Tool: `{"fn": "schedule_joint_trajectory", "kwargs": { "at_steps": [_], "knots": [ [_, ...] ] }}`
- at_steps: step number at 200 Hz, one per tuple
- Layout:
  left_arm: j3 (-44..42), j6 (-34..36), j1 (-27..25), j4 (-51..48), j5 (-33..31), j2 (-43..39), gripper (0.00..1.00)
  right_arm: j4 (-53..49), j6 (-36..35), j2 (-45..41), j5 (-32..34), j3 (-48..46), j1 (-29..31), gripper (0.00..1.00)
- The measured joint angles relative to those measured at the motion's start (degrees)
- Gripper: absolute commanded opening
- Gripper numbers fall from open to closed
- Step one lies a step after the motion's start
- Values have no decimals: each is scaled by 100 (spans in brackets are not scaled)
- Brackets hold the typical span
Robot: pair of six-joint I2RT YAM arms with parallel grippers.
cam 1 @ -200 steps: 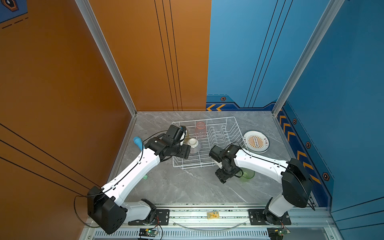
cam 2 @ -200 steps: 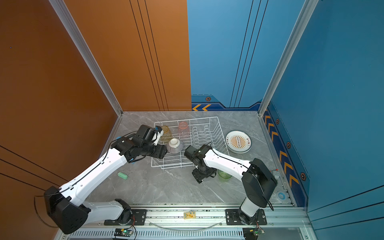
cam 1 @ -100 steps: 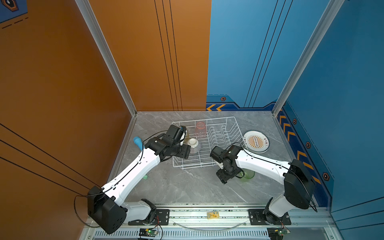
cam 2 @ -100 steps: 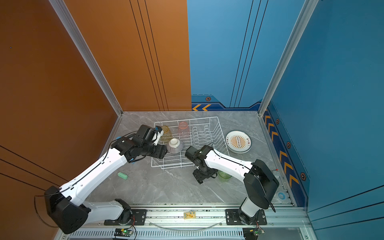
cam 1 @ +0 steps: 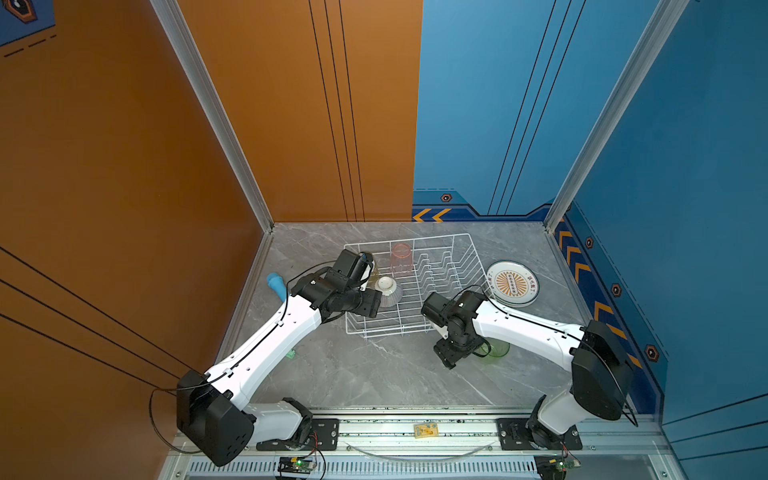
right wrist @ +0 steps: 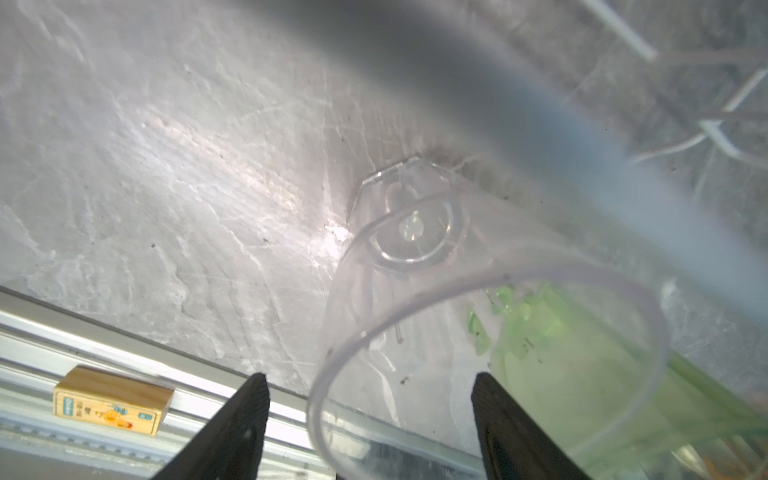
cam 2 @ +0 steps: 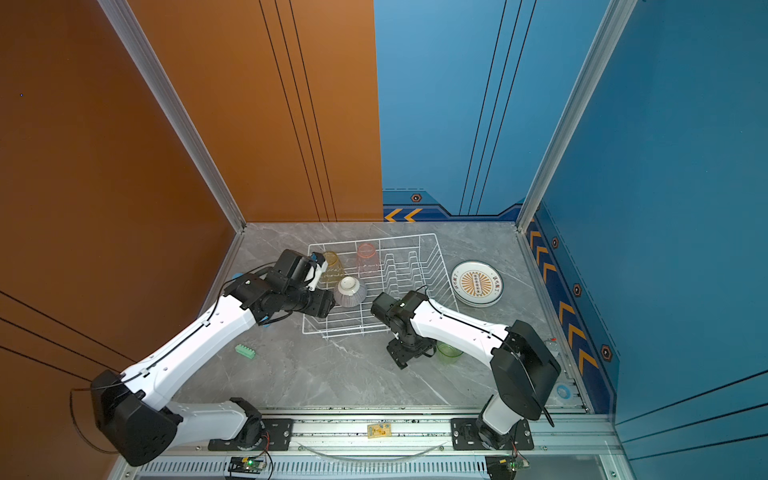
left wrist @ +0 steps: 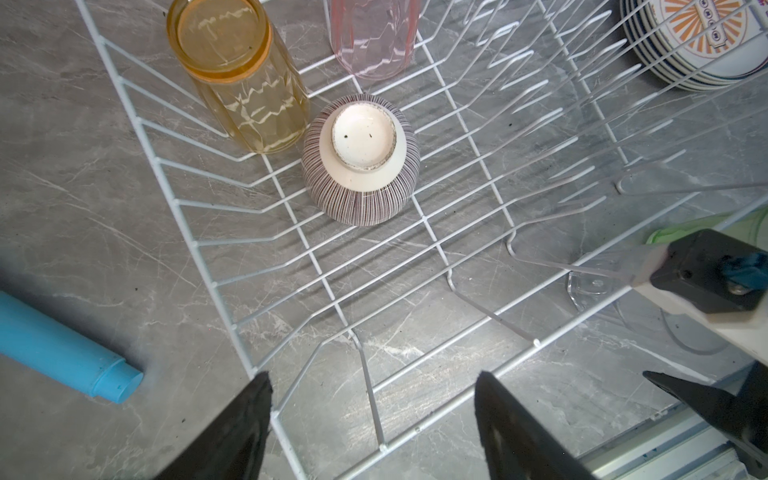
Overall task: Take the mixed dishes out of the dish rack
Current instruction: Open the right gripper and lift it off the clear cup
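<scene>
At far left, a light-blue cylinder [cam 1: 276, 284] lies on the grey marbled counter [cam 1: 374, 374], with a small green block [cam 2: 245, 351] nearer the front rail. The left end effector [left wrist: 372, 376] hangs over the left end of the dish rack [cam 1: 436, 274], its fingers [left wrist: 245, 419] spread wide with nothing between them.

Inside the white wire rack, at its left end, a yellow tumbler [left wrist: 245, 83] stands upside down against the side wall. Just beside it the striped bowl [left wrist: 359, 160] also rests upside down, foot ring up. A pink tumbler [cam 1: 402, 259] stands farther back along the rear wall. The zigzag plate slots to the right hold no plates.

In front of the rack's right corner, the right end effector [right wrist: 370, 374] is spread apart above a clear tumbler [right wrist: 457, 311] that stands upright on the counter. Whether a finger touches the glass cannot be told. A green tumbler [cam 1: 494, 349] stands on the counter just beside the clear one.

At right, outside the rack and close to its side wall, the dark-rimmed plates [cam 1: 513, 283] sit stacked on the counter, an orange sunburst print showing on the top one.
</scene>
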Motion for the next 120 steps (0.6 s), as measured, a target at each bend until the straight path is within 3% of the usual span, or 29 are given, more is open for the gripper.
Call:
{"fn": "schedule_joint_trajectory", "kwargs": {
  "at_steps": [120],
  "knots": [
    [0,2,-24,7,-127,177,78,-157,-195,-824,-667,483,-42,75]
  ]
}}
